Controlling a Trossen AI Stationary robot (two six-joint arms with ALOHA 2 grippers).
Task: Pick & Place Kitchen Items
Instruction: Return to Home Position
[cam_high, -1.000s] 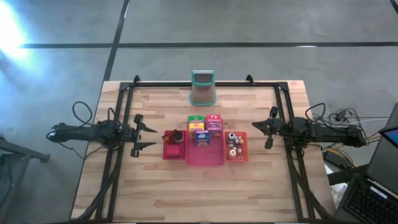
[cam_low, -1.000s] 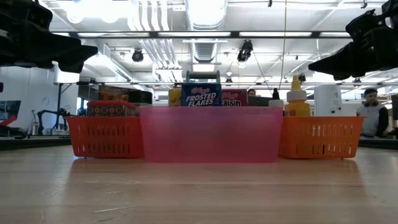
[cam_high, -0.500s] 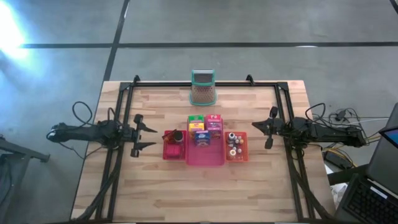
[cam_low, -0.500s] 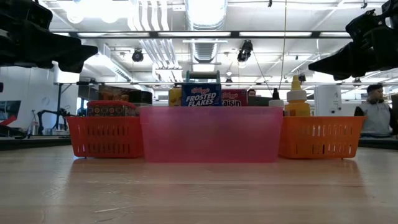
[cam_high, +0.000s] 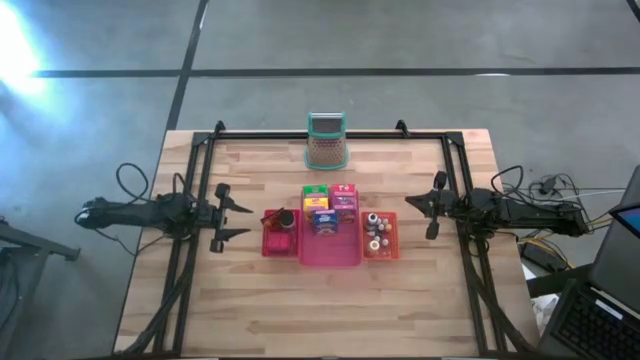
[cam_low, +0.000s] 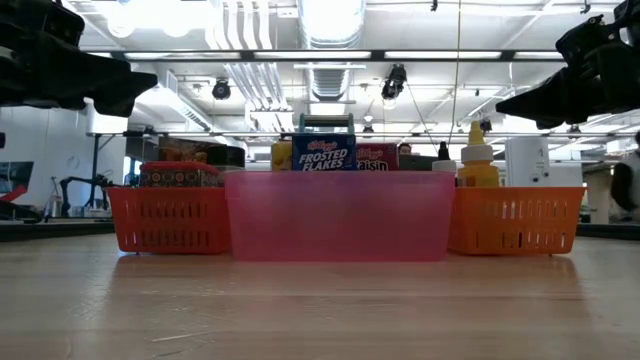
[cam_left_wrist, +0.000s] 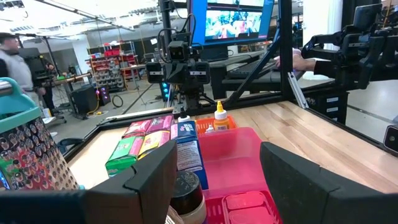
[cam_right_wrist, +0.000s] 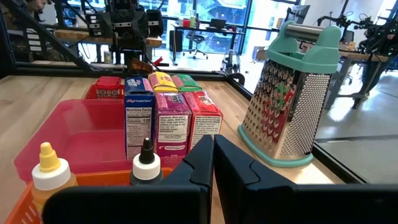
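Observation:
The kitchen items sit in three trays at the table's middle. Several small boxes (cam_high: 329, 204), green, yellow, blue, pink and red, stand upright at the far end of a pink tray (cam_high: 331, 260). A dark-lidded jar (cam_left_wrist: 187, 190) is in the red tray (cam_high: 279, 243) to its left. Small capped bottles (cam_high: 376, 229) stand in the orange tray (cam_high: 381, 252) to its right. My left gripper (cam_high: 246, 221) hovers open and level left of the red tray, holding nothing. My right gripper (cam_high: 409, 201) hovers shut and level right of the orange tray.
A teal-rimmed metal grater (cam_high: 326, 140) stands upright at the table's far edge, behind the trays. Black frame rails (cam_high: 196, 170) run along the left, right and far sides. Bare wood (cam_high: 320, 310) lies between the trays and the near edge.
Both arms and all items have kept still. A person in the room beyond the table has walked off toward the right.

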